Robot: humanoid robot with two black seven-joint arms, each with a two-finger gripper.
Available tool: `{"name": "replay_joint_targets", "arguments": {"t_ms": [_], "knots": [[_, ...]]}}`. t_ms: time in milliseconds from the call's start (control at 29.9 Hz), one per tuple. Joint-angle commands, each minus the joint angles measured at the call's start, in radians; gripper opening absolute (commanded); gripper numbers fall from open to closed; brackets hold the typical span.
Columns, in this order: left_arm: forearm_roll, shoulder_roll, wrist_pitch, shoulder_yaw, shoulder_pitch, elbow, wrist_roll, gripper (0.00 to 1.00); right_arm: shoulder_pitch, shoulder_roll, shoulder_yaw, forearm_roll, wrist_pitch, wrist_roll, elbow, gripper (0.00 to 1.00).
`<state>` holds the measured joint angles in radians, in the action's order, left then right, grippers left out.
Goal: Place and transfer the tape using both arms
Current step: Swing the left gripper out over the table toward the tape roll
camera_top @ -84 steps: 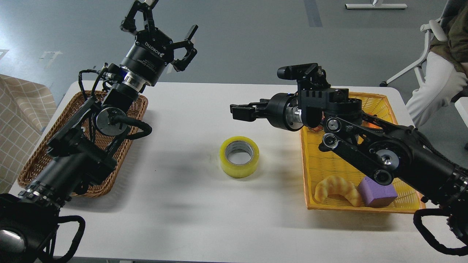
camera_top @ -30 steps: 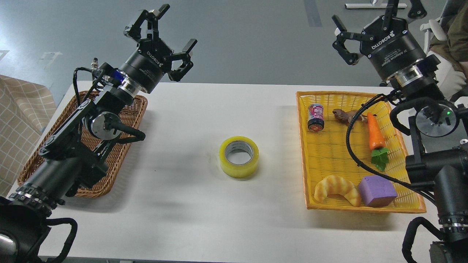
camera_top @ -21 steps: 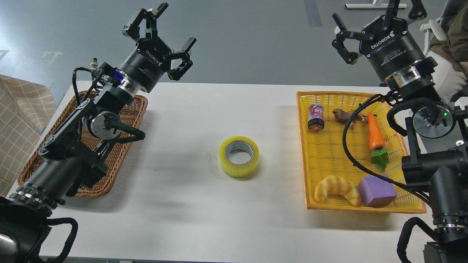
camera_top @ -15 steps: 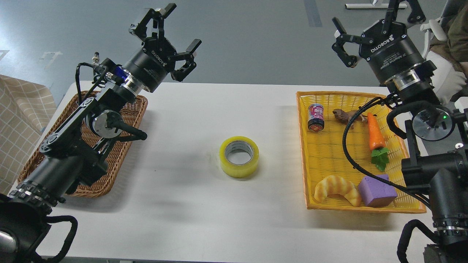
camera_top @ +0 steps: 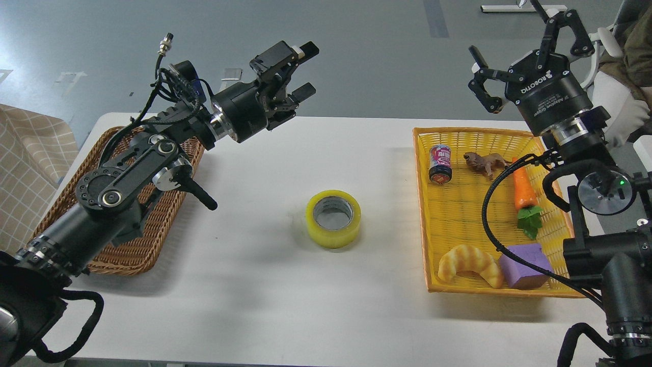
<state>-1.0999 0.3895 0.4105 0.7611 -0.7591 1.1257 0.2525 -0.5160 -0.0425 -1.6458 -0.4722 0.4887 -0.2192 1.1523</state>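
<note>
White table (camera_top: pixel 265 285): tape (camera_top: pixel 333 218) apart from both fingers.

One roll of yellow tape (camera_top: pixel 333 218) | two baskets: one brown wicker basket (camera_top: pixel 132 250), one yellow basket (camera_top: pixel 458 214) | in the yellow basket: one can (camera_top: pixel 440 163), one toy animal (camera_top: pixel 484 162), one carrot (camera_top: pixel 523 196), one croissant (camera_top: pixel 468 263), one purple block (camera_top: pixel 524 265) | two robot arms.

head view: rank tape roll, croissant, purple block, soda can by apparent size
1. tape, largest
2. croissant and purple block: look about alike, so not ranked
3. soda can, smallest; it sits farther from the camera, which may shrink it.
</note>
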Motion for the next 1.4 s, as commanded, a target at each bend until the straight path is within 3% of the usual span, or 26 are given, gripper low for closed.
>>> {"name": "replay_joint_targets", "arguments": {"t_ms": [0,268,602,936,1003,1070,1104,1237,1371], "knots": [[-0.09,0.049,-0.006,-0.031,-0.009,0.042,-0.002,0.98,0.014,-0.014,-0.003,0.0,0.0,0.001,-0.003,1.0],[-0.123,0.12,0.007,-0.155,-0.031,0.068,0.001,0.98,0.034,-0.014,-0.005,0.0,0.0,0.0,-0.011,1.0],[-0.141,0.123,0.005,-0.171,-0.068,0.077,-0.006,0.98,0.07,-0.014,-0.028,0.003,0.0,0.003,-0.013,1.0],[-0.518,0.106,0.002,-0.332,-0.15,0.077,-0.015,0.98,0.097,-0.014,-0.054,0.007,0.0,0.004,-0.019,1.0],[-0.615,0.095,0.004,-0.364,-0.154,0.077,-0.027,0.98,0.106,-0.014,-0.057,0.007,0.0,0.009,-0.019,1.0],[-0.734,0.069,0.005,-0.396,-0.166,0.075,-0.079,0.98,0.113,-0.014,-0.057,0.009,0.0,0.011,-0.02,1.0],[-0.735,0.069,0.005,-0.396,-0.166,0.075,-0.079,0.98,0.113,-0.014,-0.057,0.009,0.0,0.011,-0.02,1.0],[-0.765,0.049,0.013,-0.483,-0.198,0.063,-0.195,0.98,0.117,-0.014,-0.068,0.009,0.0,0.014,-0.031,1.0],[-0.765,0.017,0.013,-0.545,-0.235,0.054,-0.214,0.98,0.119,-0.014,-0.069,0.009,0.0,0.014,-0.034,1.0]]}}
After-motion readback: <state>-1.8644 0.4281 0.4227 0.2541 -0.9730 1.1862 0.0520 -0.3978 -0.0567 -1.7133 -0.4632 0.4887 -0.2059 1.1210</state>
